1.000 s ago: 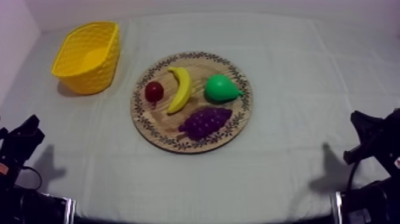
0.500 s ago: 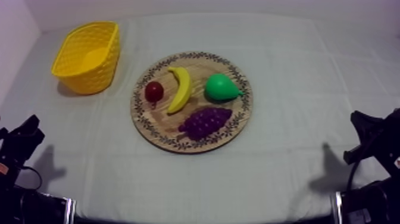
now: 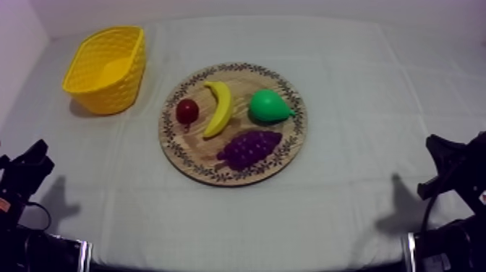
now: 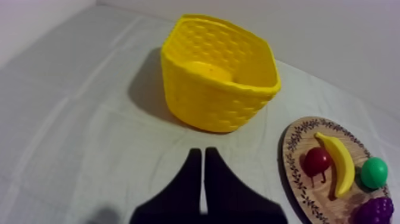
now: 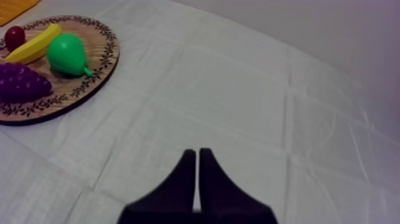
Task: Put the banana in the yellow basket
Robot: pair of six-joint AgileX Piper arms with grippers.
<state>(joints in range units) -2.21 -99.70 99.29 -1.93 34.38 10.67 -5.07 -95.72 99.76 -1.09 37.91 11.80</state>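
My left gripper (image 4: 201,152) sits low, well to the left of the wooden board (image 3: 189,155) and nearer the table's front edge. Its two black fingers lie together as a narrow wedge, holding nothing. The yellow basket (image 3: 108,95) stands upright on the surface (image 3: 361,101), left of the board and a little farther back, near it but apart from it. On the board's left part lies the small red fruit (image 3: 187,111). Just beside it, toward the board's middle, the banana (image 3: 219,108) lies on the wood, running from the board's far side toward its near side; I cannot tell whether the two touch. The green pear (image 3: 269,106) lies on the board's right part, its stem toward the right rim. The purple bunch of grapes (image 3: 249,148) lies on the board's near part, in front of the banana and pear. My right gripper (image 5: 196,152) sits low, well to the right of the board, its fingers pressed together on nothing.
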